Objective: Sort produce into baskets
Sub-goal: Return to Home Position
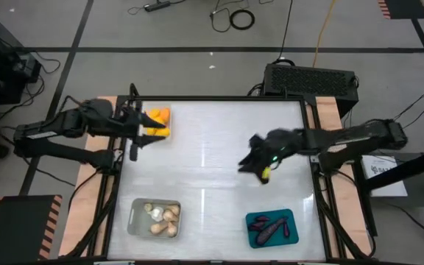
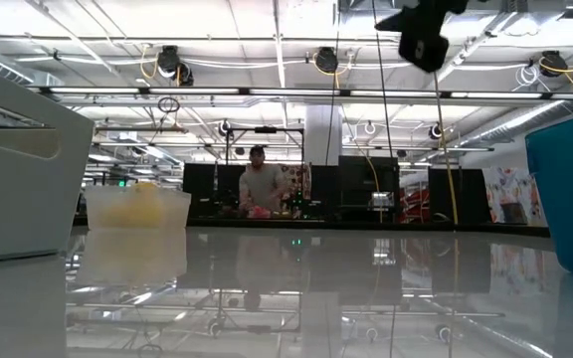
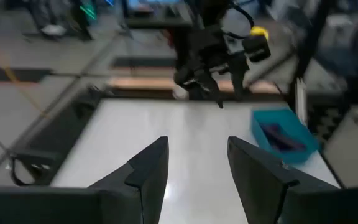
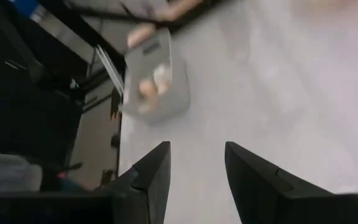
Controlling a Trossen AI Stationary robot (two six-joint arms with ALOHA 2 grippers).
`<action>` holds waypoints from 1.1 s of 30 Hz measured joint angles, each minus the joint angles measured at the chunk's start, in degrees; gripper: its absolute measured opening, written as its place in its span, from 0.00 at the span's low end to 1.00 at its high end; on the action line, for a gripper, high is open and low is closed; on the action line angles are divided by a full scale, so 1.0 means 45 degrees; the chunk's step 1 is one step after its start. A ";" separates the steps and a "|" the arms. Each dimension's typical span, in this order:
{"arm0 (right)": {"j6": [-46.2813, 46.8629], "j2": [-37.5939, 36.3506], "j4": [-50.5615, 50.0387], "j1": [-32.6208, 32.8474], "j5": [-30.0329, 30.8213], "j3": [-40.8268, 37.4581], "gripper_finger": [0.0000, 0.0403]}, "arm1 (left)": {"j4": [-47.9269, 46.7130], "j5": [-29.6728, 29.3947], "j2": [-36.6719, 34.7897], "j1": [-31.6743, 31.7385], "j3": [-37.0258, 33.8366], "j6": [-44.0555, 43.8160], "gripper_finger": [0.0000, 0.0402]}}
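Note:
Orange-yellow fruits lie in a small clear basket at the far left. Pale bulbs fill the greyish basket at the near left. Dark purple eggplants lie in the teal basket at the near right. My left gripper hovers open at the clear basket's left side, nothing between its fingers. My right gripper hangs open above the table's middle right, also empty. In the low view it shows at the top.
Bare white tabletop spreads between the three baskets. A black box stands beyond the table's far right corner. In the low view a person stands far back in the room.

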 joint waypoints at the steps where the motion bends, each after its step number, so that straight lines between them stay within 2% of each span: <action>1: -0.0592 -0.0495 -0.0140 -0.0222 0.0037 0.0000 0.36 | 0.0162 -0.0253 -0.0170 0.0076 0.0000 -0.0090 0.43; 4: -0.2163 -0.1946 -0.0775 -0.0728 0.0596 0.0005 0.36 | 0.0301 -0.1122 -0.0718 0.0316 -0.0090 -0.0156 0.43; 8: -0.3541 -0.3703 -0.2462 -0.1148 0.2144 0.0005 0.36 | 0.0679 -0.1978 -0.1652 0.0551 -0.0897 -0.0847 0.43; 14: -0.3889 -0.5723 -0.5306 -0.1317 0.4623 0.0000 0.36 | 0.1480 -0.2505 -0.3417 0.0586 -0.3029 -0.1714 0.43; 16: -0.3895 -0.6199 -0.5690 -0.1317 0.5075 -0.0046 0.36 | 0.2018 -0.2667 -0.4078 0.0586 -0.3995 -0.1870 0.43; 20: -0.3901 -0.7455 -0.5241 -0.1317 0.5107 -0.1042 0.36 | 0.3168 -0.3383 -0.5458 0.0586 -0.6060 -0.2490 0.43; 25: -0.3221 -0.9660 -0.3485 -0.1317 0.5096 -0.3677 0.36 | 0.4589 -0.3966 -0.7053 0.0588 -0.8300 -0.3019 0.43; 33: -0.1849 -1.3036 -0.1531 -0.1317 0.5048 -0.6931 0.36 | 0.4595 -0.4298 -0.9047 0.0664 -1.0481 -0.4276 0.43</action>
